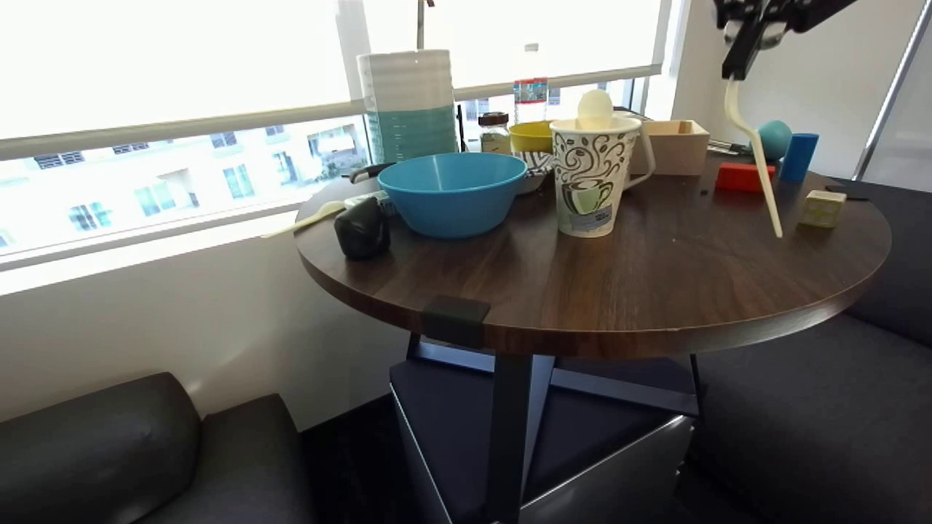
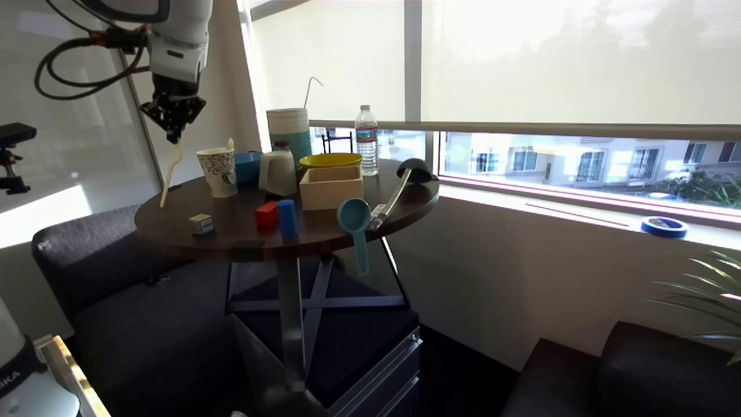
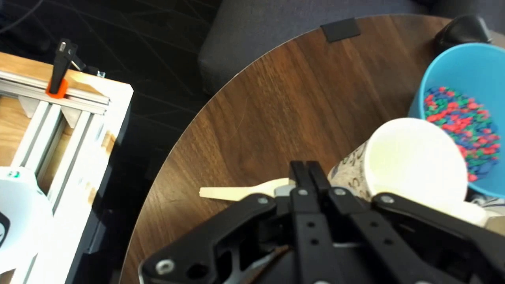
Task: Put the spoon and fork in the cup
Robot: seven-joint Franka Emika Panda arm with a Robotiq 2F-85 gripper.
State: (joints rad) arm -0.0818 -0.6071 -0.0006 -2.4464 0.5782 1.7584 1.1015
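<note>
My gripper (image 1: 735, 71) is shut on one end of a slim pale utensil, taken as the fork (image 1: 759, 164). Its gripped end is hidden, so prongs do not show. It hangs with its handle down, apart from the cup, in both exterior views. The handle also shows left of the jaws in the wrist view (image 3: 232, 193). The white patterned cup (image 1: 588, 182) stands upright on the table, beside and below my gripper (image 3: 305, 167). The spoon (image 1: 595, 105) stands in the cup with its rounded end up above the rim. Whether the fork's lower end touches the table is unclear.
A blue bowl (image 1: 451, 200) stands beside the cup. A white pitcher (image 2: 279, 174) and wooden box (image 2: 331, 191) stand behind. A red block (image 2: 267, 215), blue cylinder (image 2: 287, 219) and small cube (image 2: 201, 224) lie near the edge. Another pale utensil (image 1: 313, 218) overhangs the table's edge.
</note>
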